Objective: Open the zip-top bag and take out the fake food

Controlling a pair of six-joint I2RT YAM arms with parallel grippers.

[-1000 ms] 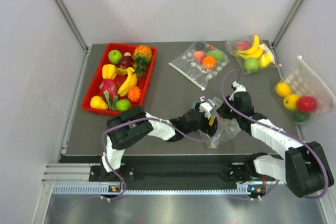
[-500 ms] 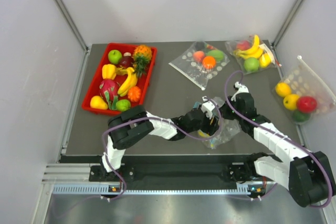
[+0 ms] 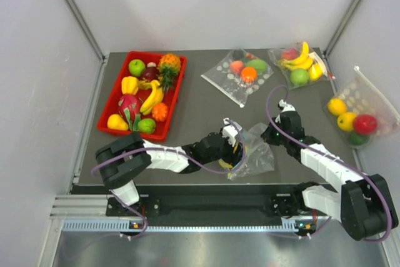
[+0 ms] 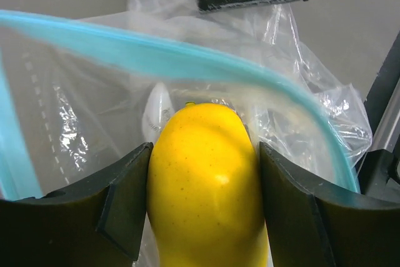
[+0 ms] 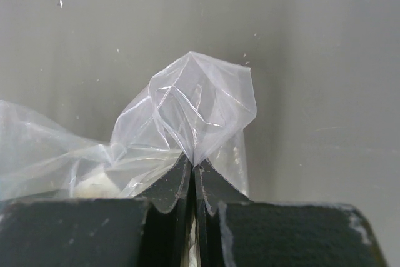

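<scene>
Pinching a corner of the flimsy zip-top bag (image 5: pixel 201 101), right claw (image 5: pixel 194 176) anchors it; left claw (image 4: pixel 201 164) clamps the smooth, hard-looking yellow fruit (image 4: pixel 206 207) mid-body.

Left end effector (image 3: pixel 237 152) at zip-top bag (image 3: pixel 259 157)

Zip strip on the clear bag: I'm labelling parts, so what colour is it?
Teal-blue. The zip strip shows best in the left wrist view.

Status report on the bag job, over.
Left gripper shut on yellow fruit at open zip-top bag mouth. Right gripper pinching bag plastic. Nothing blocking in view.
</scene>
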